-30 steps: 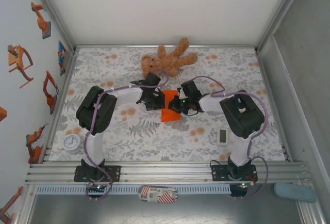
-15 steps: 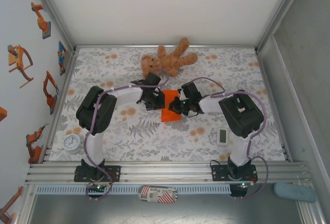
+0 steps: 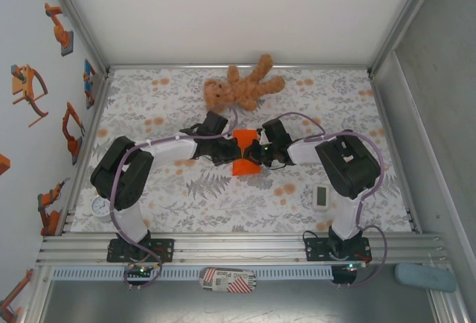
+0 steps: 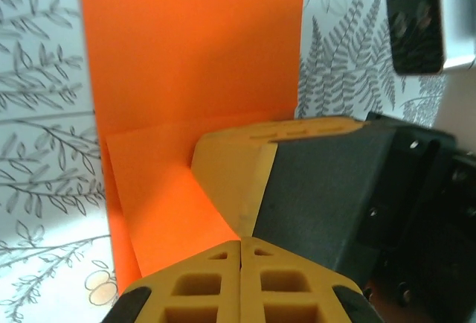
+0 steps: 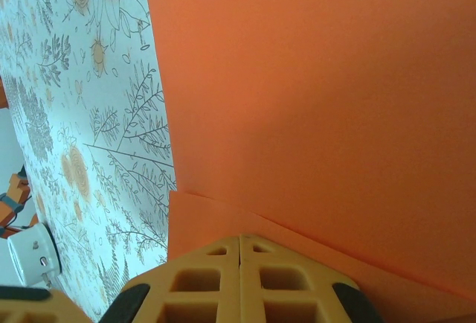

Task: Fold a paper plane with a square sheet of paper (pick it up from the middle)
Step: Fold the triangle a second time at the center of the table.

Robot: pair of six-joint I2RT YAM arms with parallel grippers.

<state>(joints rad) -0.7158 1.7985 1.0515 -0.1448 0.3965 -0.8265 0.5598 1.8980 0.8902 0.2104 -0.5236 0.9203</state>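
Orange paper [image 3: 244, 165] edges flanked — left end effector [image 4: 240, 244], right end effector [image 5: 240, 239] closed, grip unclear

One orange sheet [image 3: 244, 155], one teddy [image 3: 242, 87], one white gadget [image 3: 321, 197], one dial [image 3: 96, 208], two arms [image 3: 123, 178] [image 3: 346, 163] on one table [image 3: 149, 100].

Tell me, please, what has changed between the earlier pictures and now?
The left arm's elbow swung down toward the near-left, and the left end effector edged slightly right on the square sheet of paper. The right end effector and teddy bear stayed put.
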